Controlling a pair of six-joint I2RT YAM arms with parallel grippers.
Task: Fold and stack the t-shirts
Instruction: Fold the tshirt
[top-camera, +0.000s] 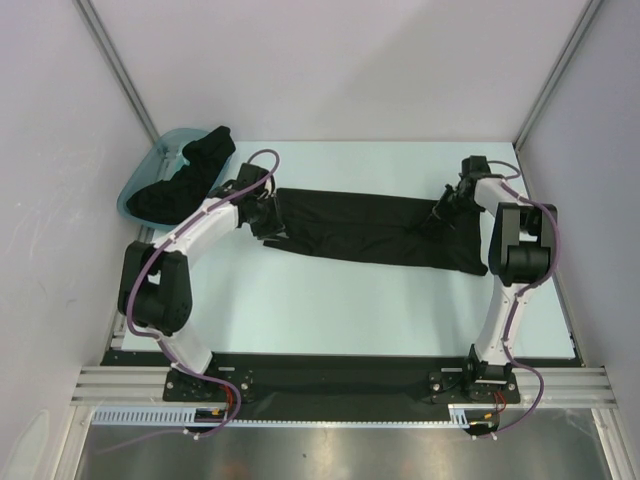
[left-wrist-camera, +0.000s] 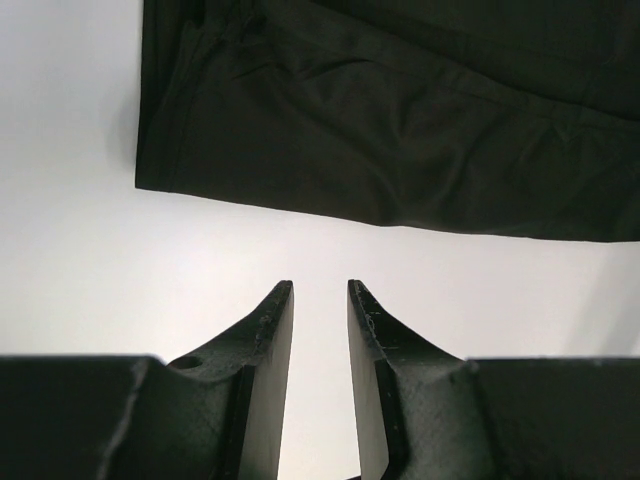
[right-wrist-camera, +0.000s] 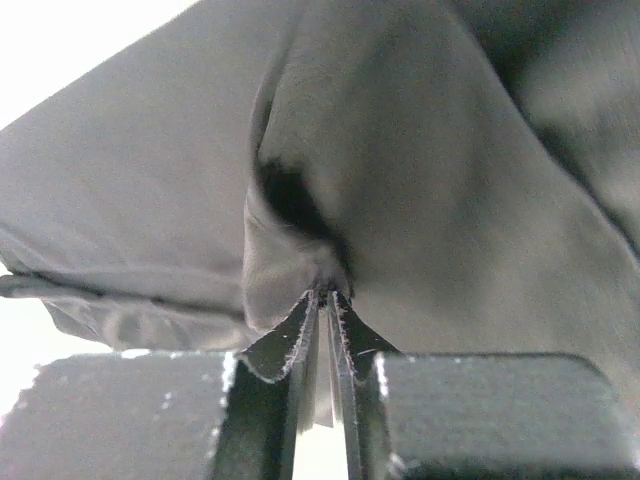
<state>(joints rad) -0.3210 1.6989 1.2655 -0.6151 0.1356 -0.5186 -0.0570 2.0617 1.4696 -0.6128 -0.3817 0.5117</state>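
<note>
A black t-shirt (top-camera: 370, 228) lies folded into a long strip across the middle of the table. My left gripper (top-camera: 268, 216) hovers at its left end. In the left wrist view its jaws (left-wrist-camera: 320, 286) stand partly open with only bare table between them, and the t-shirt's edge (left-wrist-camera: 380, 140) lies just ahead. My right gripper (top-camera: 446, 205) is at the strip's right end. In the right wrist view it (right-wrist-camera: 328, 293) is shut on a pinched fold of the black cloth (right-wrist-camera: 420, 180). More black t-shirts (top-camera: 190, 172) are heaped in the tub at the back left.
The teal plastic tub (top-camera: 148, 168) stands at the table's back left corner, against the left wall. White walls close in the back and both sides. A black mat (top-camera: 330, 375) runs along the near edge between the arm bases.
</note>
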